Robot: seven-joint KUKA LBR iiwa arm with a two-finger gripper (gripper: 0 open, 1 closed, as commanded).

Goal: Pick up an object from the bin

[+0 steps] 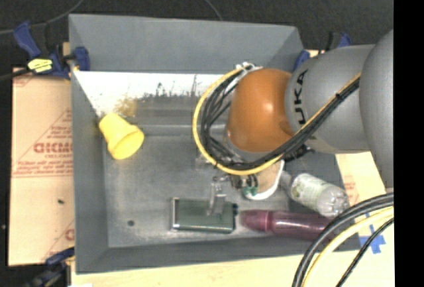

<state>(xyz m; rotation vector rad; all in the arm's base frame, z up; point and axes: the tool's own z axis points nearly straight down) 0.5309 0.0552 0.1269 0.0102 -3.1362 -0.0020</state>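
Grey gripper (217,201) low near the bin's (179,40) front wall, over a dark green flat case (199,215); open or closed cannot be told | white cup (268,185) just right of it | maroon bottle (285,222) along front wall | clear bottle (318,193) by right wall | yellow cup (121,136) tipped over, near left wall

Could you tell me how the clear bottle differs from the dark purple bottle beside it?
The clear bottle is see-through; the purple bottle is opaque and dark. The clear bottle looks short and stubby, the purple bottle long and slim. The purple bottle lies lower in the view, the clear bottle just above it. Both lie on their sides.
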